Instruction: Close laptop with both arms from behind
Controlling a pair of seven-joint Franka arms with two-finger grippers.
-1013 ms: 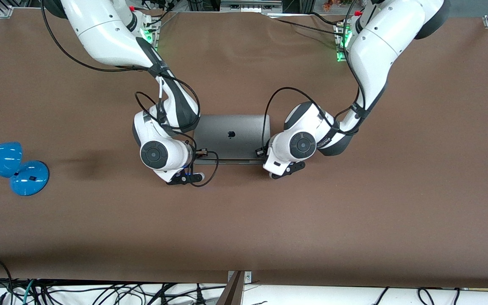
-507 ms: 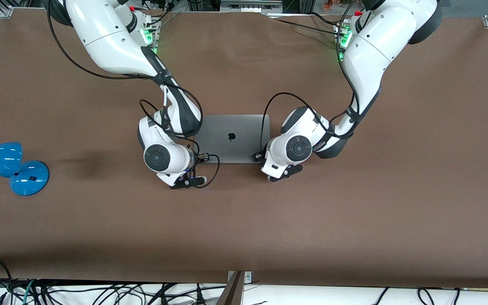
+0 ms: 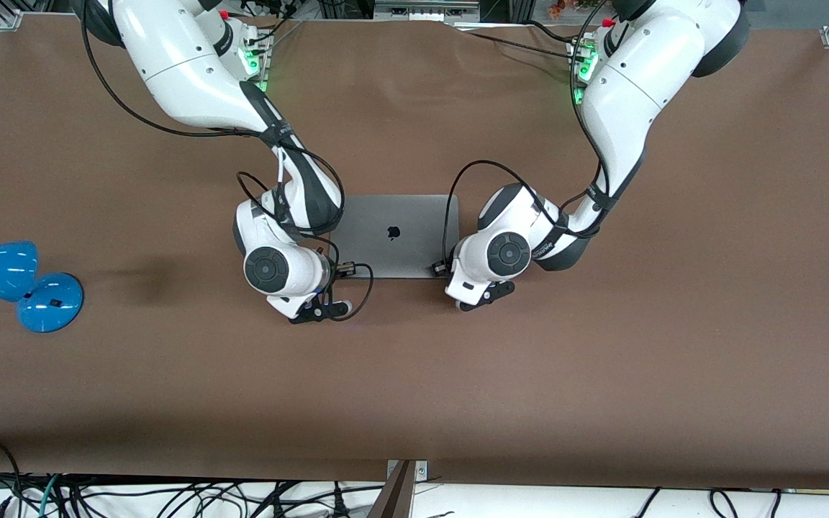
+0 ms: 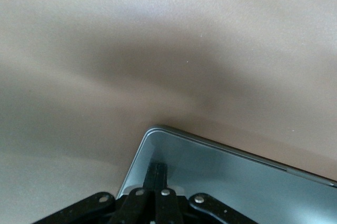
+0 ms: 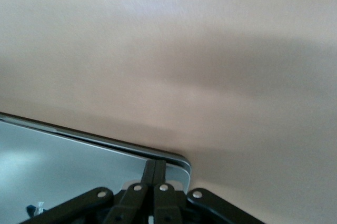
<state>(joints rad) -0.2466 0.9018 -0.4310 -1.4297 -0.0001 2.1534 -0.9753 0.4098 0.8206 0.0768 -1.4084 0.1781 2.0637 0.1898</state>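
The space-grey laptop (image 3: 394,234) lies in the middle of the table with its lid down flat and the dark apple logo facing up. My right gripper (image 3: 340,270) is shut, its fingertips resting on the lid's corner nearest the front camera at the right arm's end. My left gripper (image 3: 438,268) is shut, its fingertips on the matching corner at the left arm's end. The left wrist view shows the joined fingers (image 4: 158,174) on the lid corner (image 4: 221,176). The right wrist view shows the joined fingers (image 5: 156,170) on the lid (image 5: 79,174) by its edge.
A blue lamp (image 3: 19,284) lies near the table edge at the right arm's end. Cables (image 3: 170,496) hang below the table edge nearest the camera. Black cables loop from both wrists over the laptop's sides. Bare brown table surrounds the laptop.
The lid has come down from a small gap to flat on the base. Both grippers went down with it and drew slightly closer to the laptop.
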